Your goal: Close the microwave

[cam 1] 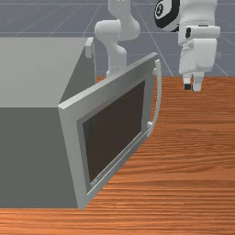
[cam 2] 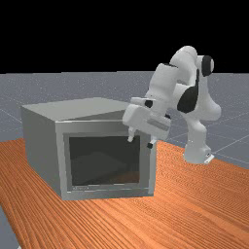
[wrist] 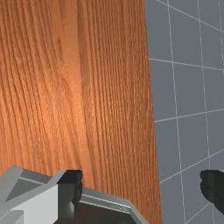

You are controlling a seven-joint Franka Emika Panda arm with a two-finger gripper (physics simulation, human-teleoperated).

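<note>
Where wood table (wrist: 87, 100) ends, gridded floor (wrist: 186, 92) shows; door (cam 1: 114, 128) open.

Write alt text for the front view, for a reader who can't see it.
A grey microwave with its door partly open, dark window and curved handle showing, stands on a wooden table at the front view's left. Toward the right, apart from the handle, a white robot arm's gripper hangs, jaws open.
</note>
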